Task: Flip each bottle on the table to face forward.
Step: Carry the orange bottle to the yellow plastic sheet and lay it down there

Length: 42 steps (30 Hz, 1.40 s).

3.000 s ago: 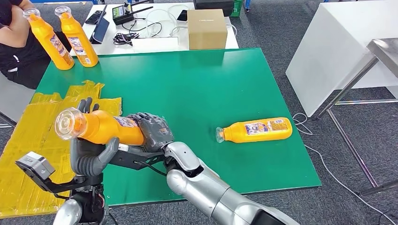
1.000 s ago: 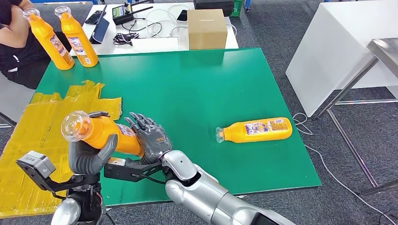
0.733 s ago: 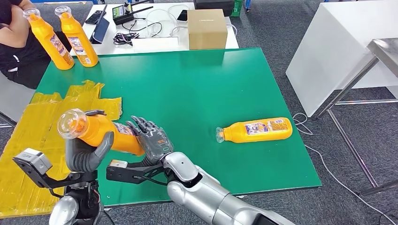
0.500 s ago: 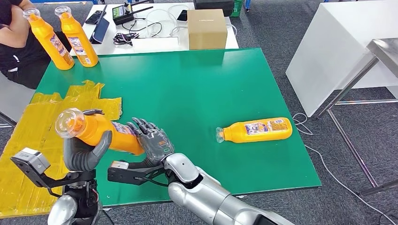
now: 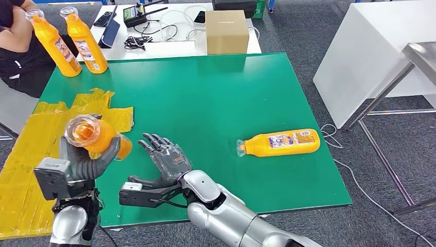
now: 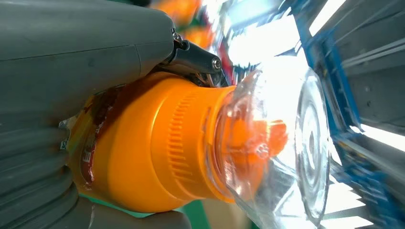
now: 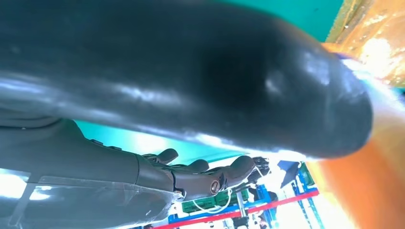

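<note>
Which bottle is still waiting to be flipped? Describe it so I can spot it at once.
On the green table, look toward the right edge, away from the yellow tape patch. The orange bottle there lies flat on its side, untouched, unlike the two standing bottles at the far left corner.

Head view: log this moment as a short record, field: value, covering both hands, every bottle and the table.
left hand: grips the held bottle, clear cap toward the camera
right hand: holds nothing, fingers spread, just right of the held bottle
lying bottle: on its side on the green table, cap pointing left
standing bottles: two upright at the far left corner
yellow tape patch: covers the table's left side
person's arm: beside the standing bottles
</note>
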### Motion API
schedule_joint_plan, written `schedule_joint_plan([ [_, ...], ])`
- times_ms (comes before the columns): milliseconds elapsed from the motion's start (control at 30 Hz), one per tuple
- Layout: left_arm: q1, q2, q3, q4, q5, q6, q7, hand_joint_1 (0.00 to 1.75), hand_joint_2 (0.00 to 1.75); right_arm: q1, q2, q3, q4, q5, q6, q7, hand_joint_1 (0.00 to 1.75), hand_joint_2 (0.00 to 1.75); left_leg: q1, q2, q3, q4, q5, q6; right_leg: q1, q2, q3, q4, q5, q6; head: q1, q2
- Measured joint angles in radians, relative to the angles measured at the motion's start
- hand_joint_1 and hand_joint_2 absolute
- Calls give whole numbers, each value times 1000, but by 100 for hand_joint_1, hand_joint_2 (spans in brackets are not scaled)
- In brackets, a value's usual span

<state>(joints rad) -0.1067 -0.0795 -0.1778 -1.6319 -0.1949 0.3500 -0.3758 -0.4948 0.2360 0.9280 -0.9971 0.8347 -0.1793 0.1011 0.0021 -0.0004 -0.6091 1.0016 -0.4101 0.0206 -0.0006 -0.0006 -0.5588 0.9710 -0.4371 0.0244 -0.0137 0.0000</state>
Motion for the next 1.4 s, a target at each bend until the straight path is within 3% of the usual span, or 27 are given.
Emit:
schedule_joint_plan([
  [200,-57,48,50,98,-357,141,22,175,175,20,-34,-6,-91,0,12,0,0,0,0,0,0,0,0,0,0,0,0,0,0,0,0,0],
  [433,-83,115,76,241,-849,268,157,175,175,90,-120,-54,-275,-12,15,-1,0,0,0,0,0,0,0,0,0,0,0,0,0,0,0,0],
  [567,-91,156,70,348,-1084,272,227,175,175,143,-160,-91,-370,-17,29,-6,0,0,0,1,0,0,0,0,0,0,0,0,0,-1,0,0],
  [867,-103,183,40,484,-1149,254,254,175,175,192,-173,-115,-425,-6,27,-9,0,0,1,2,0,0,0,0,0,1,-1,0,2,-3,0,0],
  [1167,-116,198,-57,614,-1170,118,241,175,175,211,-179,-142,-467,-2,30,-21,0,0,0,2,0,0,0,0,0,1,-1,0,2,-3,0,0],
  [1200,-116,198,-66,622,-1154,106,235,160,175,215,-179,-145,-472,0,30,-22,0,0,0,2,-1,0,0,0,0,1,-1,0,2,-3,0,0],
  [1300,-117,198,-81,633,-1076,58,199,29,44,223,-179,-152,-482,8,32,-25,0,0,0,1,0,0,0,0,0,0,-1,0,2,-3,0,0],
  [1333,-117,198,-83,634,-1039,35,178,0,0,225,-179,-154,-484,9,33,-26,0,0,0,1,0,0,0,0,0,0,0,0,2,-3,0,0],
  [1400,-119,198,-84,634,-964,-10,135,0,0,229,-179,-156,-486,11,37,-29,0,0,0,1,0,0,0,0,0,0,0,0,2,-3,0,0],
])
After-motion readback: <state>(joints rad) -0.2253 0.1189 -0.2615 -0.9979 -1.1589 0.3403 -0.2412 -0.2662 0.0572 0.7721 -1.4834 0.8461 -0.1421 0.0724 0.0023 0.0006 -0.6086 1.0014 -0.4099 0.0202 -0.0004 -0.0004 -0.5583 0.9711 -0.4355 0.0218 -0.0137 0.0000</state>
